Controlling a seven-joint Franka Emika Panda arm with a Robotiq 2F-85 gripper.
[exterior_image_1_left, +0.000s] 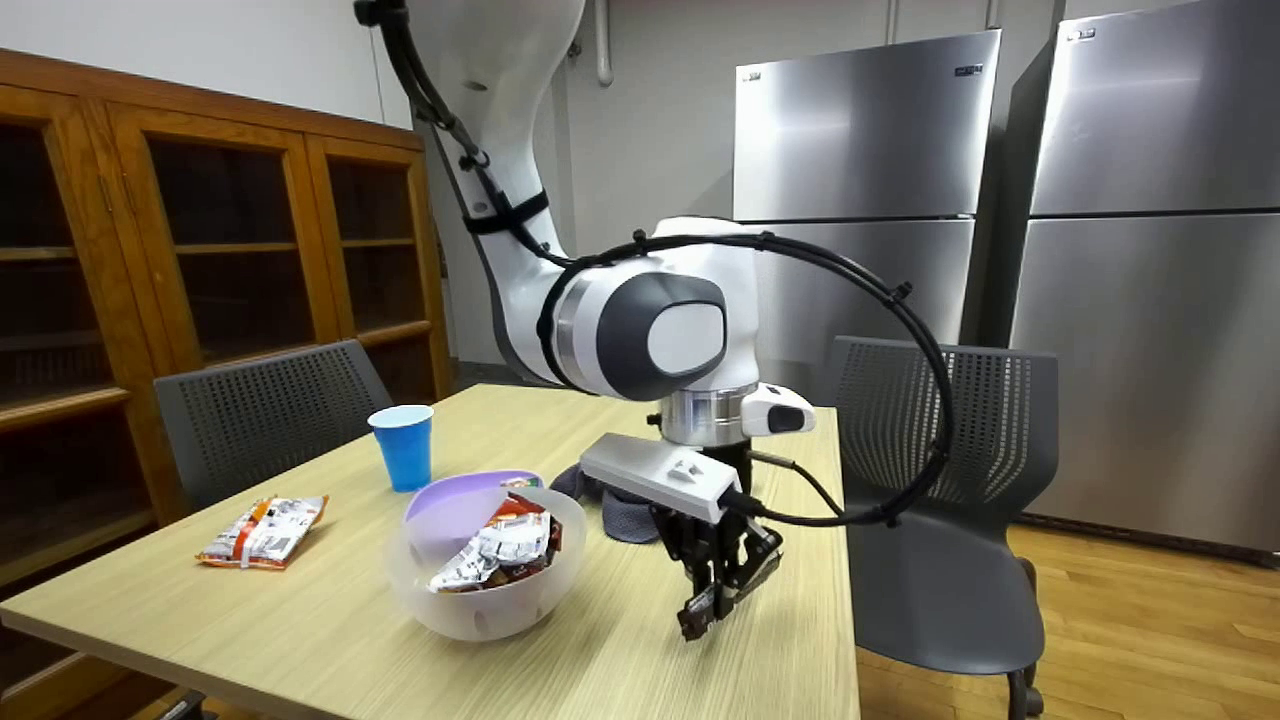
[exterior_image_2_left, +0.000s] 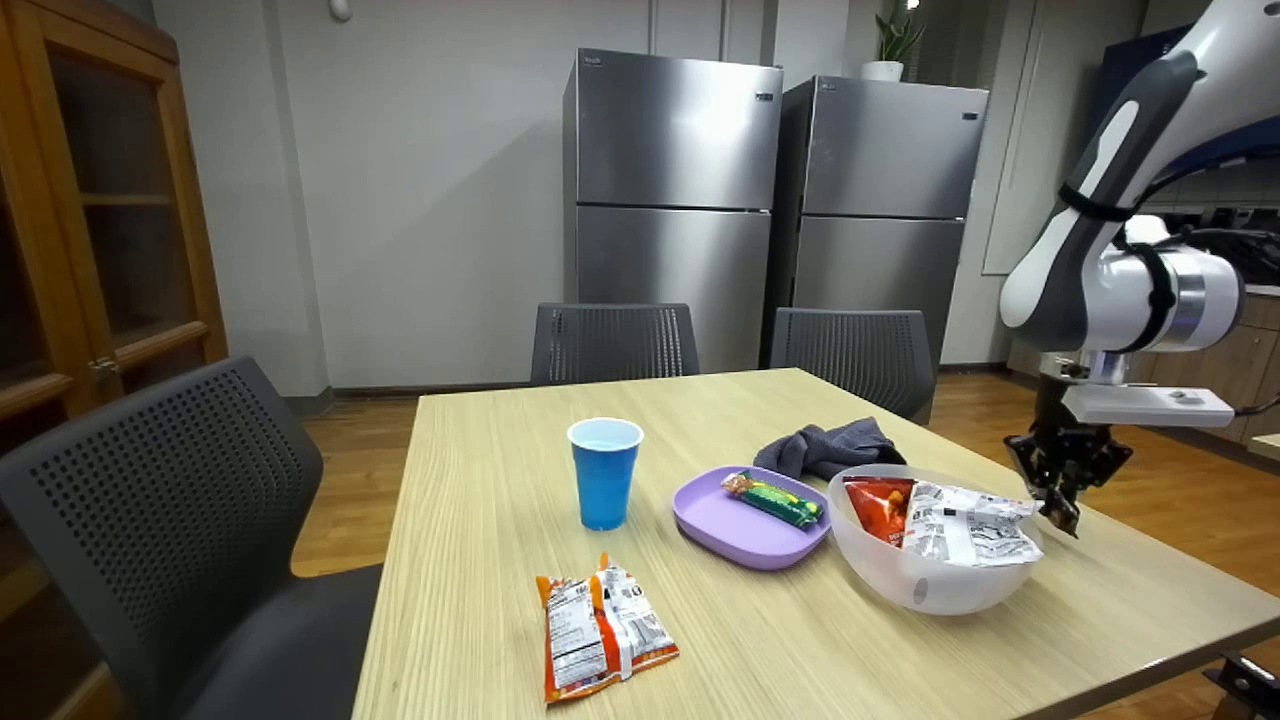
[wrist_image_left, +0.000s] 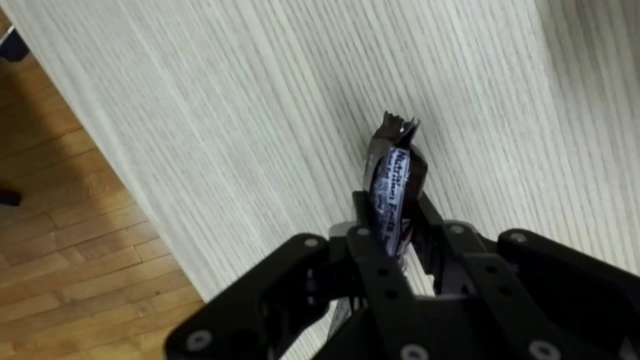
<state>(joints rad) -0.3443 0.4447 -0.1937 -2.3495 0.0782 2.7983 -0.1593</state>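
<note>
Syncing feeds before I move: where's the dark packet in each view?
In an exterior view: dark packet, low, just right of centre.
In an exterior view: dark packet, lower half, toward the right edge.
Wrist view: dark packet, right of centre, in the gripper.
Shared landmark: the table.

White-and-grey arm (exterior_image_1_left: 655, 335), black pincer (wrist_image_left: 395, 212)

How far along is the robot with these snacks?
Looks done: a red packet and a silvery packet sit in the bowl. In hand: a dark bar, held in the gripper outside the bowl. Possibly left: the green bar on the purple plate and the orange-edged packet on the table.
</note>
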